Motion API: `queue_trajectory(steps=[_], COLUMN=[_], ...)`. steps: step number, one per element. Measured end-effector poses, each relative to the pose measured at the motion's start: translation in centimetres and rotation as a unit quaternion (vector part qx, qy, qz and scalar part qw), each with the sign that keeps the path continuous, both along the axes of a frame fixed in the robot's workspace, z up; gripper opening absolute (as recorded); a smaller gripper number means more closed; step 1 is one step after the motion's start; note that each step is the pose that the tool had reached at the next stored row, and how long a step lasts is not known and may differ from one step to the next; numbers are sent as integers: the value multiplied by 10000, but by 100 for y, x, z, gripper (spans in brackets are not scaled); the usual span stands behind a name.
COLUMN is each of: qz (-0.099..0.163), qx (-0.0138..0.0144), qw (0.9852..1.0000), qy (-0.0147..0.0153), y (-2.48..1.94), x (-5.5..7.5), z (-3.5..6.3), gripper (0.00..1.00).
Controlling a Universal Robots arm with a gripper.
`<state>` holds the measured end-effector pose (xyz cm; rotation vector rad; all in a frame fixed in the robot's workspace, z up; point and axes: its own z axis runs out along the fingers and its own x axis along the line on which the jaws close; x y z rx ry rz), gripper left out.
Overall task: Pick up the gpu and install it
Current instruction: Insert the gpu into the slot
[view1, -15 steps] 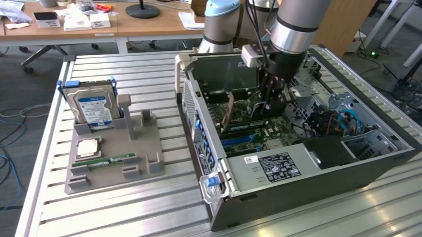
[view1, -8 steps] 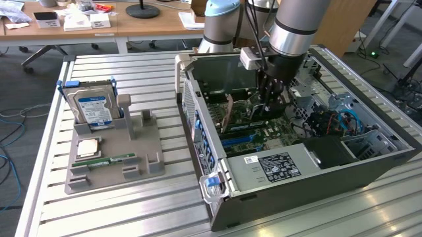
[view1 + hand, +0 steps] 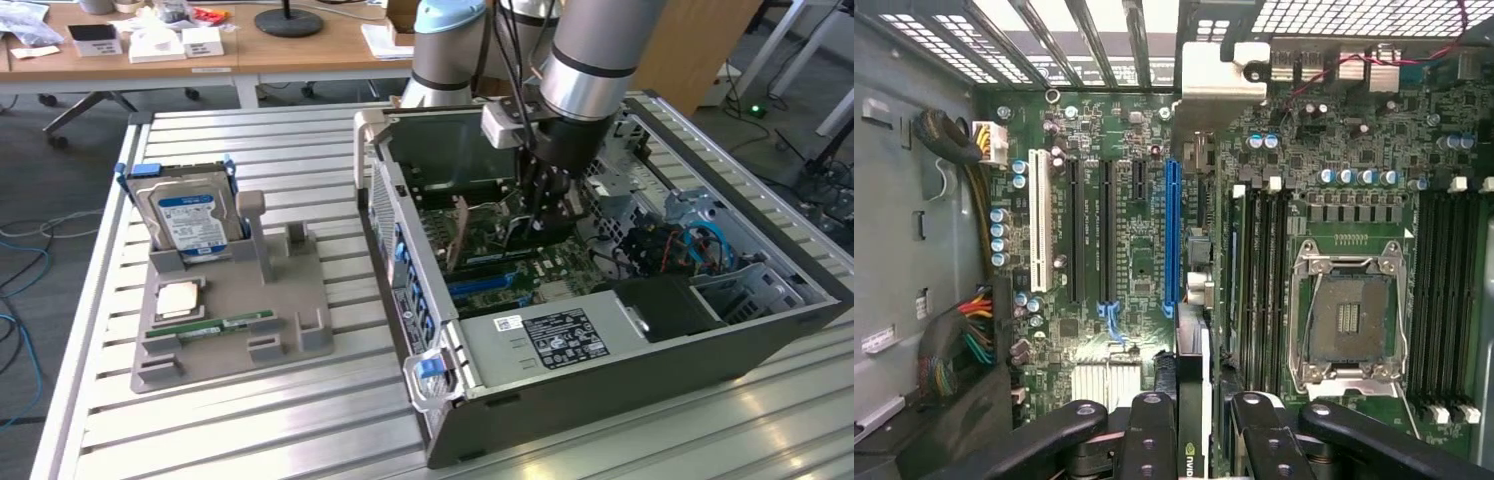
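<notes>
You had the arm's black two-fingered gripper lowered into the open grey metal computer case, which lay on its side at the slatted metal tabletop's edge on the exterior view's right. Its jaws were drawn in narrow and clamped on the gpu, a thin dark card seen edge-on with a green logo. In the wrist view the card hung between the fingers over the green motherboard, just beside the long blue expansion slot; whether it touched the board could not be told. Near the tabletop's opposite edge sat a grey plastic holder with an upright blue-labelled silver hard drive and a small green memory stick
</notes>
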<state>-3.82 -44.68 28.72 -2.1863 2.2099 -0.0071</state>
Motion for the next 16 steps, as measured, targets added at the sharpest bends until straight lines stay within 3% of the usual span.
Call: queue_trajectory(steps=[3, 16], qz=[0, 0], qx=[-1, 0], qw=[10000, 10000], qy=[-15, -27], y=[-5, -55], x=[-21, -58], z=[-16, -65], gripper=[26, 26])
